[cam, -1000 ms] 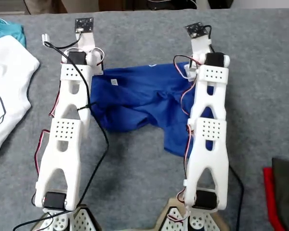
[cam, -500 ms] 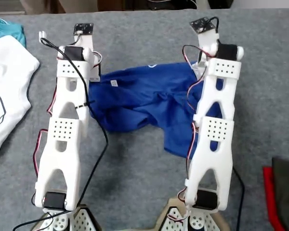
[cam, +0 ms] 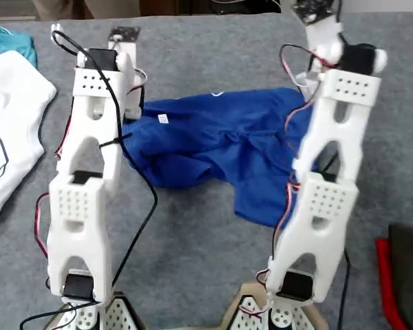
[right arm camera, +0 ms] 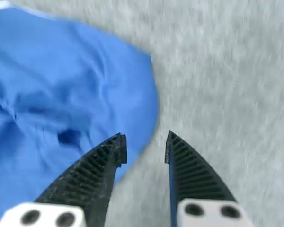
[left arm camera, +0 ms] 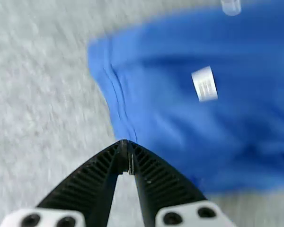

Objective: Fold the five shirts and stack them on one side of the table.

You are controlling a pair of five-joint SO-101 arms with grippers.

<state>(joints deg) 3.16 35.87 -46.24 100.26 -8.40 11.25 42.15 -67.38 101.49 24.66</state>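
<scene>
A shirt (cam: 213,144) lies mid-frame on the table (cam: 193,234), between the left arm (cam: 89,172) and the right arm (cam: 327,172). A second shirt (cam: 7,124) lies at the left edge, and a third shirt (cam: 10,42) in the upper-left corner.

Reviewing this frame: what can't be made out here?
High view: the left arm and right arm cover parts of the blue shirt. The edges cut off the white shirt, teal cloth, dark cloth and red cloth.
Left wrist view: the shut left gripper covers its own pinch point, so a hold on the hem is uncertain.
Right wrist view: the shirt runs off the edge beside the open right gripper.
</scene>
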